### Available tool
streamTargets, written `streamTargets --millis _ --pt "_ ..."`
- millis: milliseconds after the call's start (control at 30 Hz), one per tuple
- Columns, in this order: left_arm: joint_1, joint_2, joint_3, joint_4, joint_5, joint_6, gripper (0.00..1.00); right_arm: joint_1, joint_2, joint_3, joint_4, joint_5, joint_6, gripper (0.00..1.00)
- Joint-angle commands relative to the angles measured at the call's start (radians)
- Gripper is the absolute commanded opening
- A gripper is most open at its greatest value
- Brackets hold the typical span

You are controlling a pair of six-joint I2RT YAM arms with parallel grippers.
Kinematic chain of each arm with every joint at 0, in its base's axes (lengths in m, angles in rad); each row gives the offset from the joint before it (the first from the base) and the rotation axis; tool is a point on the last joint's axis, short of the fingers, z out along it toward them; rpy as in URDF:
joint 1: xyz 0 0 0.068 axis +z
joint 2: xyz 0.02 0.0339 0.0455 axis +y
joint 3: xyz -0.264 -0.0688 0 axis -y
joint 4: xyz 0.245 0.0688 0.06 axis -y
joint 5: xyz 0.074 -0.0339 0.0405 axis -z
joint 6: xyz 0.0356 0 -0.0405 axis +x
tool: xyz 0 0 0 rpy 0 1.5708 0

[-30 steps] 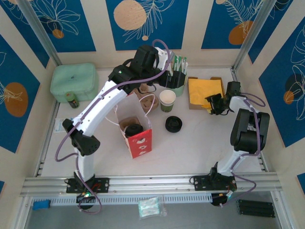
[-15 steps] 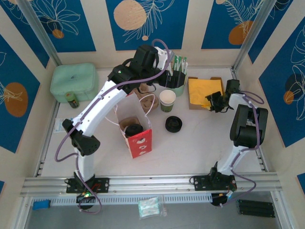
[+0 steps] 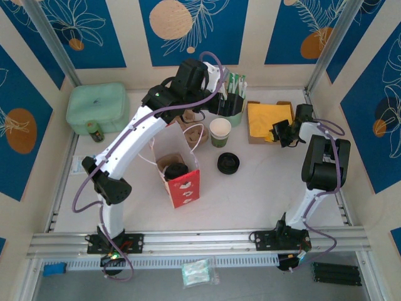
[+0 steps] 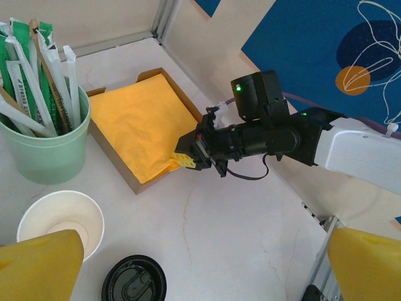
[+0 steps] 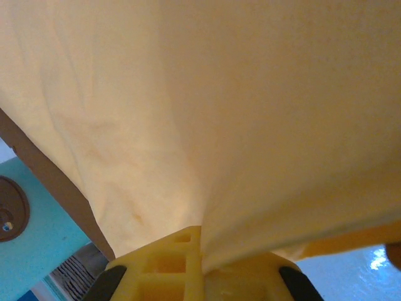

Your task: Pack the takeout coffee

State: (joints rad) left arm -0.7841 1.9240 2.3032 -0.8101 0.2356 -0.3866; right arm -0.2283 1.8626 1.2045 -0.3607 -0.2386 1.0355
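Down at about eight o'clock from the table's middle, in my top view, the takeout coffee (image 3: 176,170) sits inside the paper bag (image 3: 185,188). I judge the main step done: the cup is packed. All I see of it is the round black lid, seated in what looks like a brown carrier; its sides are hidden by the bag's walls.

What looks left is the extras. Over at two o'clock my right gripper (image 4: 183,160) is pinched tight on the near corner of the top yellow napkin (image 4: 135,125) in its cardboard tray (image 4: 109,157). The napkin has not yet left the stack. I reckon it goes into the bag next.

My left gripper (image 4: 200,269) hangs with its jaws spread wide, holding nothing, high over the twelve o'clock side. A lidless cup (image 3: 220,132) and a loose black lid (image 3: 228,163) stand apart from the bag.
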Motion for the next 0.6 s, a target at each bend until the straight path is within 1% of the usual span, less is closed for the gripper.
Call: streamTargets --millis 0,167,567 --pt "-0.011 0.004 0.036 -0.023 0.002 0.001 0.99 0.000 -0.054 0.024 -0.004 -0.029 -0.006 0.00" --pt "-0.011 -0.008 0.035 -0.031 -0.014 0.012 1.00 0.001 -0.169 0.055 -0.015 -0.024 -0.024 0.00" --pt "-0.004 -0.066 0.036 -0.072 -0.093 0.057 0.99 0.039 -0.430 0.207 -0.138 -0.035 -0.117 0.00"
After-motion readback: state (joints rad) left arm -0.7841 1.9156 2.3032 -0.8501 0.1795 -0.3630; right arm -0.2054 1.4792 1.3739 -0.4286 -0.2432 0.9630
